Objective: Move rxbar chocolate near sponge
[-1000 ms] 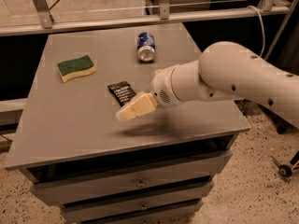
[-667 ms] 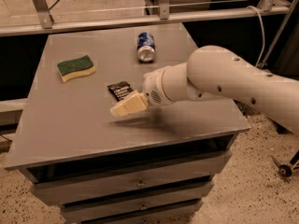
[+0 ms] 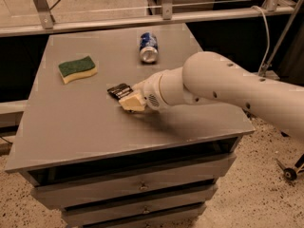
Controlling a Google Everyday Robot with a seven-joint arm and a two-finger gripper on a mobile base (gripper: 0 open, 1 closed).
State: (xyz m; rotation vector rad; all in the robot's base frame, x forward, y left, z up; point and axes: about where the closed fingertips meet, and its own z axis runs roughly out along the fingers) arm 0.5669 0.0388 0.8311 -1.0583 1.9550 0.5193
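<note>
Centre the cream gripper (image 3: 132, 100), at the flat black-wrapped rxbar chocolate (image 3: 118, 90) with opening indiscernible, squarely across it before heading for the green-topped yellow sponge (image 3: 77, 69).

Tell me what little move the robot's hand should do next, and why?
Probably finish closing the gripper on the rxbar chocolate and take hold of it. The gripper sits right at the bar's end, and the bar lies flat on the table, apart from the sponge, which is up and left in the view.
</note>
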